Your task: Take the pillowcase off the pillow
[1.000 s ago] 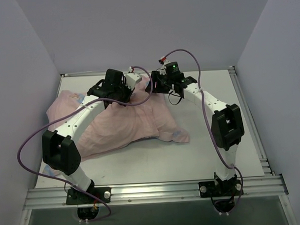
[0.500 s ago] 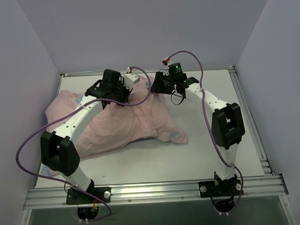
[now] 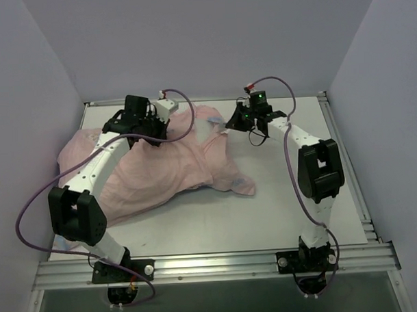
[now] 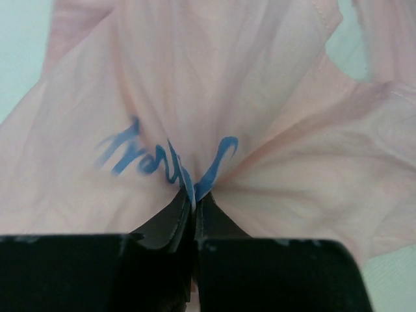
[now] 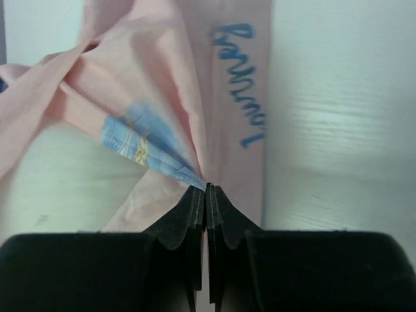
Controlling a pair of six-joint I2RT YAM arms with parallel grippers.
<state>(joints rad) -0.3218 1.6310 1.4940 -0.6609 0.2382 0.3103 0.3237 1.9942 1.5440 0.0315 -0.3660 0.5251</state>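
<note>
Crumpled pale-pink pillowcase (image 3: pixel 161 175), blue lettering, fans toward 6 o'clock from left end effector (image 4: pixel 194 198) and right end effector (image 5: pixel 207 190), both pinching it.

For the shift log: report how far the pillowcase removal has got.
Done: both grips are taken. The left gripper and right gripper are each shut on the thin pale pink pillowcase with blue print, at its far edge. In hand: the cloth is spread between them. To do: no white pillow shows clearly; the pink mound looks full, so pulling it out probably remains.
</note>
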